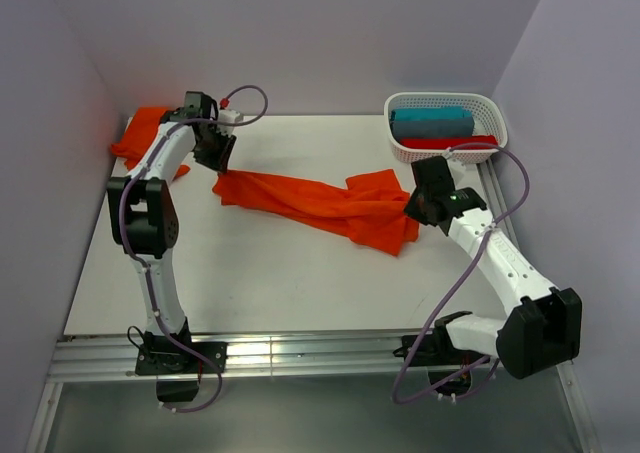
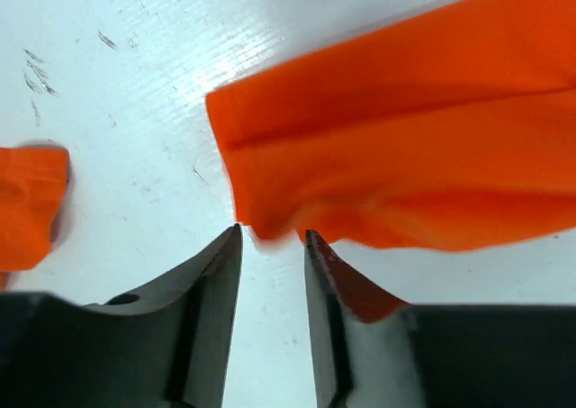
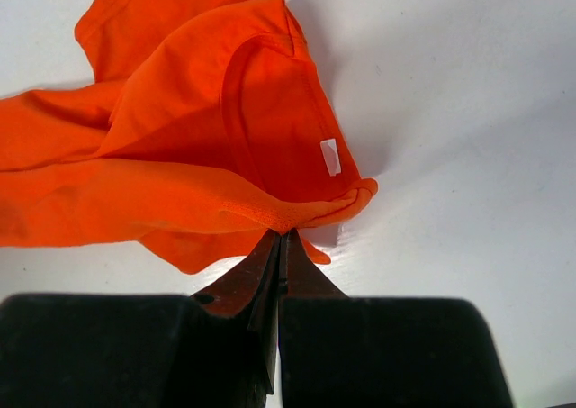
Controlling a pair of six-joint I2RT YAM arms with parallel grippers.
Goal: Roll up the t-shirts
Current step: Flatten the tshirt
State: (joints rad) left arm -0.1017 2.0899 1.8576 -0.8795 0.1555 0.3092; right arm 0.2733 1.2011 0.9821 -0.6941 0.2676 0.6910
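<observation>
- The orange t-shirt (image 1: 320, 205) lies bunched in a long rumpled band across the middle of the tabletop (image 1: 250, 283).
- A white neck tag (image 3: 330, 156) shows no readable writing.
- The left gripper (image 2: 273, 237) is part-open at the shirt's left end and holds nothing.
- The right gripper (image 3: 281, 237) is pinched closed on the collar edge.

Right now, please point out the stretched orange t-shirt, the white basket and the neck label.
stretched orange t-shirt (image 1: 300, 201): top view, middle of the fabric.
white basket (image 1: 408, 151): top view, near lattice wall.
neck label (image 3: 330, 156): right wrist view, centre of the white tag.
</observation>
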